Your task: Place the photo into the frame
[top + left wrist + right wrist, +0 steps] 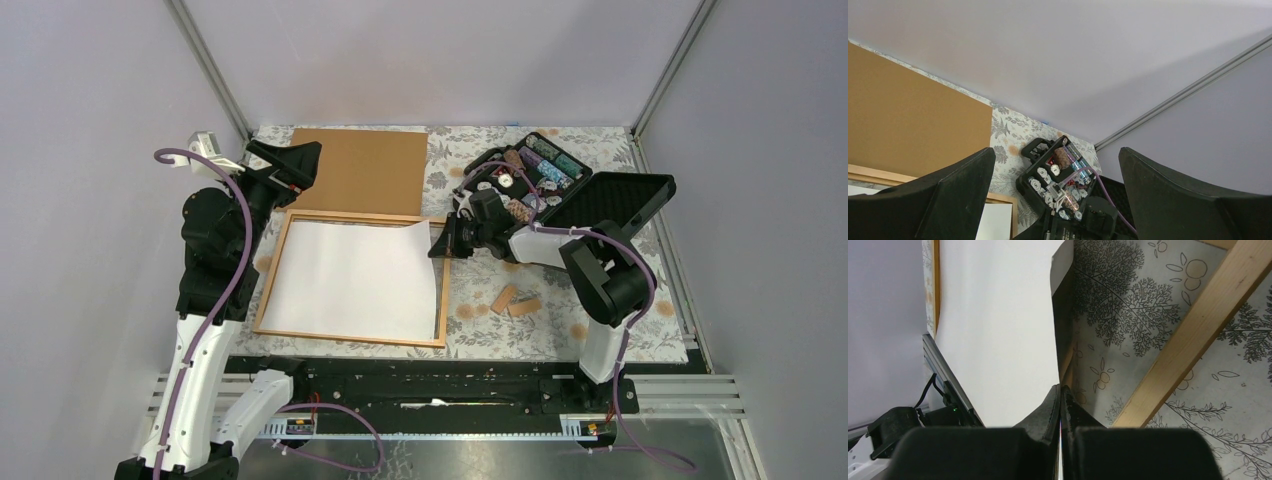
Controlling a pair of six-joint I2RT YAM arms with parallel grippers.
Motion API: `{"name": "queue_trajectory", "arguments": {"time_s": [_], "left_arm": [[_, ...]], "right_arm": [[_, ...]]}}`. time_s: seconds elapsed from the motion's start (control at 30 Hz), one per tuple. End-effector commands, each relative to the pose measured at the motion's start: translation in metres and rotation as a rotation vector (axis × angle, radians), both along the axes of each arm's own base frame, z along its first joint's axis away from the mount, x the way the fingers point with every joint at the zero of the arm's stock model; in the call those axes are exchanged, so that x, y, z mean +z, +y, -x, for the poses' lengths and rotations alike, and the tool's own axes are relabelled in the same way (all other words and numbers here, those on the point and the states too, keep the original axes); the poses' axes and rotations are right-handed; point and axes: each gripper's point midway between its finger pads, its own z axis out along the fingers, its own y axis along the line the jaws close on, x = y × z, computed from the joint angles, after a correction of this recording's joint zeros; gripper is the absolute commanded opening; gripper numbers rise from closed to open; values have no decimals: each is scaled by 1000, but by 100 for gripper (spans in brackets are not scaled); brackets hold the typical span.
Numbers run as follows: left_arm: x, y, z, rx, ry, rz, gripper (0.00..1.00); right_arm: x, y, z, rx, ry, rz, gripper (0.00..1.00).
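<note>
The left arm [215,250] stands at the left edge of the counter [620,335], which is covered in a leaf-print cloth. The left jaws are released, spread wide and holding nothing, and they hang above the near left corner of a brown board [365,170] lying flat at the back. Just in front of the board lies the frame [345,341], flat on the counter. The photo [350,280] rests within its border with the plain white back up. Most of the sheet lies flat, but its far right corner curls up and stops short of the frame's right rail. The right jaws are clenched on the photo's right edge near that raised corner, with the paper running in between the two fingers [1048,410]. Further right, two small wooden blocks [515,301] lie on the cloth. Behind them a black case [625,200] stands open, with small items in its tray.
</note>
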Motion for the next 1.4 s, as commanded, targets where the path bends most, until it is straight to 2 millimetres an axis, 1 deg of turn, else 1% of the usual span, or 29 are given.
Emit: {"name": "queue_trajectory", "arguments": {"time_s": [0.0, 0.2, 0.4, 0.6, 0.7, 0.77, 0.9, 1.03, 1.2, 1.27, 1.3, 1.37], "left_arm": [[14, -2, 3, -8, -62, 10, 99], [15, -1, 4, -4, -64, 9, 99], [15, 0, 5, 0, -63, 9, 99], [16, -1, 7, -10, -66, 12, 99], [18, 1, 9, -2, -70, 12, 99], [18, 1, 9, 1, -72, 13, 99], [17, 1, 8, -1, -68, 12, 99], [17, 1, 9, 0, -69, 10, 99], [16, 0, 8, -2, -65, 14, 99], [15, 0, 7, -5, -63, 15, 99], [15, 0, 8, -6, -64, 15, 99], [15, -1, 8, -8, -63, 13, 99]], "right_arm": [[19, 15, -12, -8, -63, -42, 0], [21, -4, -19, -133, -114, -7, 0], [19, -14, -19, -159, -134, 34, 0], [23, -24, -31, -190, -174, 82, 0], [26, -29, -34, -215, -186, 87, 0], [26, -29, -34, -221, -190, 80, 0], [25, -22, -35, -194, -187, 56, 0], [24, -9, -35, -154, -168, 14, 0], [22, 6, -28, -131, -152, 1, 0], [20, 6, -28, -142, -141, 10, 0], [19, 4, -28, -152, -139, 22, 3], [20, -3, -29, -172, -152, 60, 18]]}}
